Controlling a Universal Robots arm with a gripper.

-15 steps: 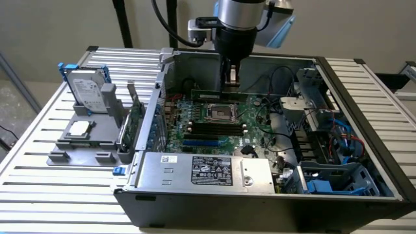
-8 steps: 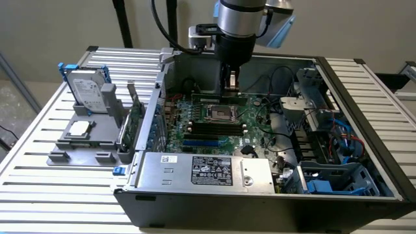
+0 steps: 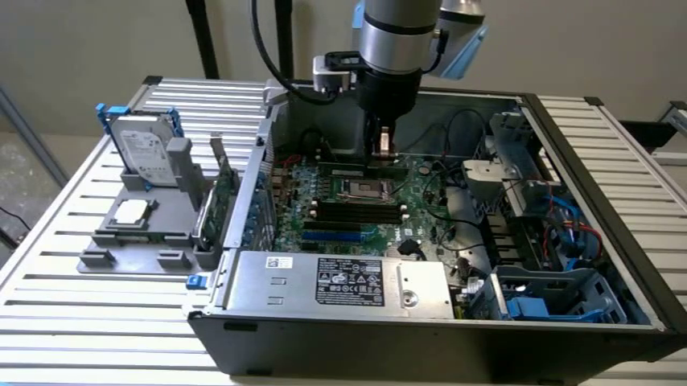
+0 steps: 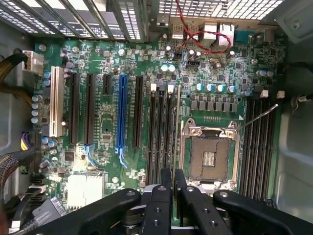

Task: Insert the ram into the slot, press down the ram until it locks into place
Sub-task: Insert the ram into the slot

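My gripper (image 4: pixel 174 180) reaches down into the open computer case, its black fingers (image 4: pixel 163 196) shut on the ram (image 4: pixel 177 127). The wrist view shows the ram edge-on, as a thin greenish line running away from the fingers. It lines up with the black memory slot (image 4: pixel 169 132) nearest the processor socket, one of several parallel sockets with white end clips. I cannot tell whether its lower edge touches the slot. In the exterior view the gripper (image 3: pixel 382 157) hangs just above the motherboard (image 3: pixel 322 233), on the near side of the processor socket.
The silver processor socket (image 4: pixel 209 156) lies beside the ram. More memory sockets (image 4: pixel 257 147), a blue slot (image 4: pixel 121 117) and red wires (image 4: pixel 205 36) surround it. The power supply (image 3: pixel 343 281) fills the case front. Outside stand a hard drive (image 3: pixel 145 153) and a green card (image 3: pixel 225 201).
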